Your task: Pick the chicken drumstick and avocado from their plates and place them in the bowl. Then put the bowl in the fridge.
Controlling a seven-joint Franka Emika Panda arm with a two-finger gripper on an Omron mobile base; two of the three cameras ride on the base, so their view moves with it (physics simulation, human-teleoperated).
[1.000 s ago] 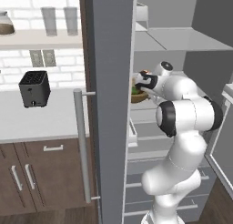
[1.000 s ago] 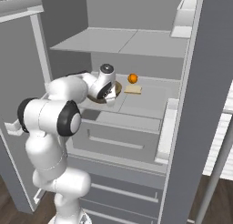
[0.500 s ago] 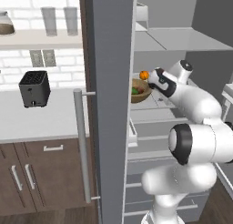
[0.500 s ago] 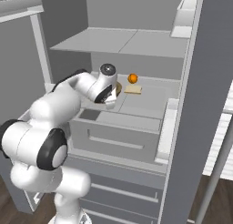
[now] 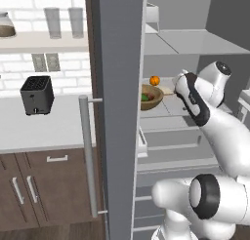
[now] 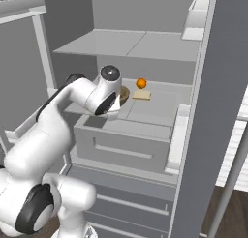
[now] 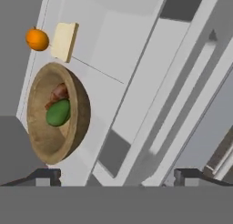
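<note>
I'm seeing a pale grey shelf (image 7: 123, 59) inside the fridge (image 5: 119, 112) carrying three things: the bowl (image 7: 57, 113) is sitting on it, an orange (image 7: 37, 39) is lying near the back, and a pale tan slab (image 7: 64, 41) is resting just beside the orange.

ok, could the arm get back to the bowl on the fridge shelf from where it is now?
Probably yes. The bowl sits on the open fridge shelf with the avocado and drumstick inside. The gripper has its jaws wide, empty and close by, nothing between. The orange fruit lies off to one side.
</note>
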